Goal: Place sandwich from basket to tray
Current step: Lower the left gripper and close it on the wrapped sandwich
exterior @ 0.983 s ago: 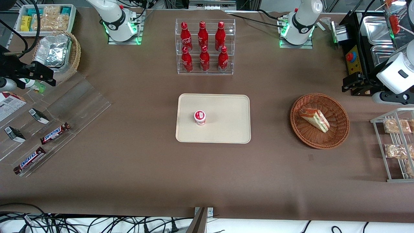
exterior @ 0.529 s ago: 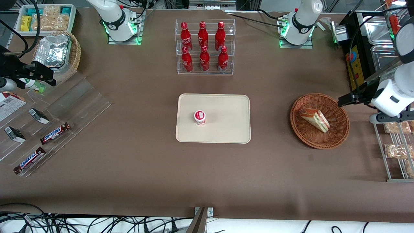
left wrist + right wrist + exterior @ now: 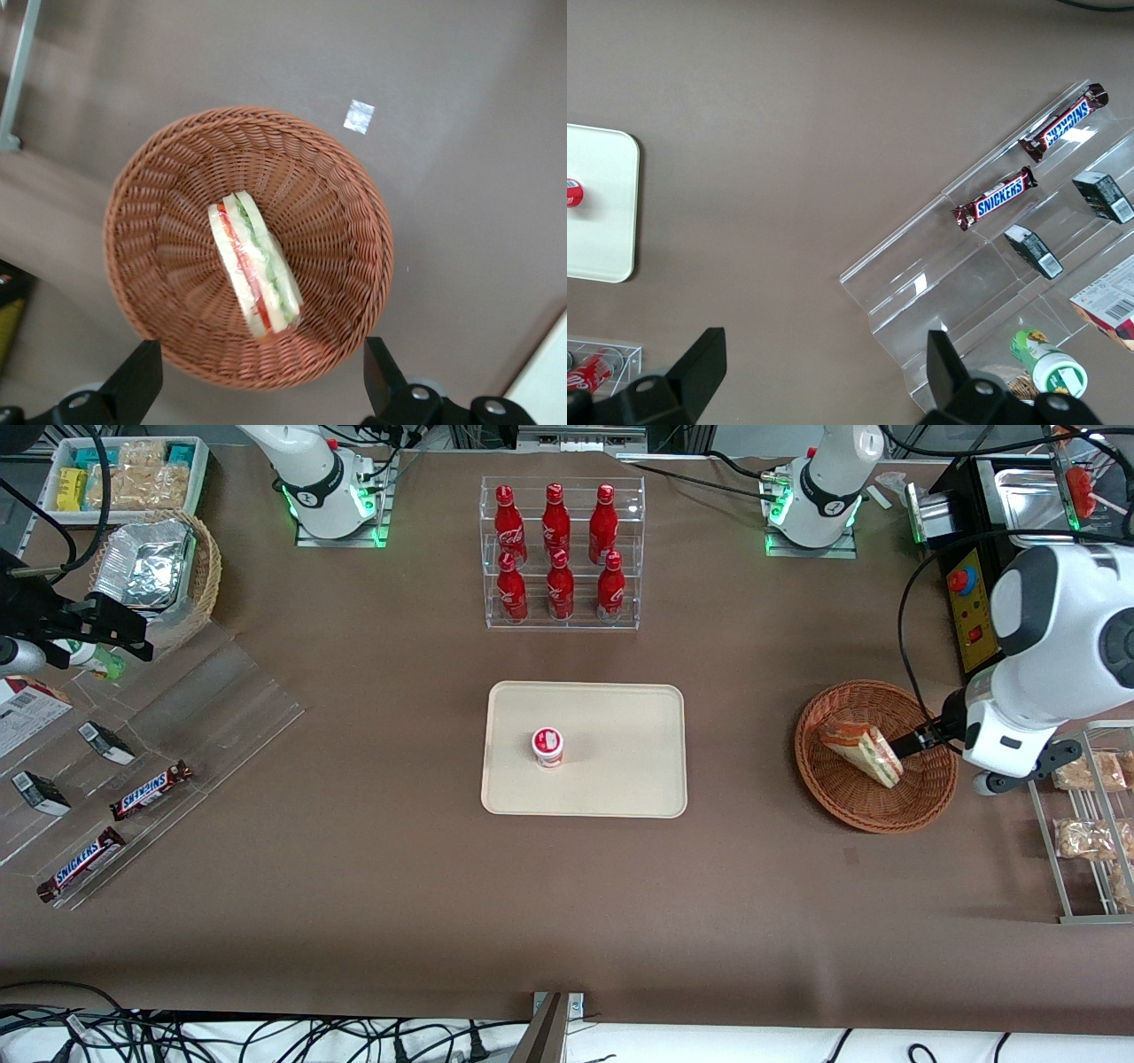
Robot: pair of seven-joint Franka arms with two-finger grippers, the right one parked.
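The sandwich (image 3: 861,754) (image 3: 255,266), a wrapped wedge showing red, green and white layers, lies in the reddish-brown wicker basket (image 3: 873,824) (image 3: 159,177). My left gripper (image 3: 917,741) (image 3: 261,390) hangs open above the basket's rim on the working arm's end, close to the sandwich's tip. Its fingers (image 3: 140,382) stand wide apart with nothing between them. The cream tray (image 3: 620,726) (image 3: 545,394) lies mid-table, well away toward the parked arm's end.
A small red-and-white cup (image 3: 547,746) stands on the tray. A clear rack of red bottles (image 3: 562,553) is farther from the camera than the tray. A wire rack with snack bags (image 3: 1085,824) sits beside the basket, and a yellow control box (image 3: 966,598) stands farther back.
The left arm has swung from over the steel trays toward the camera and the basket. Its gripper now hangs at the basket's rim. The sandwich has not moved.
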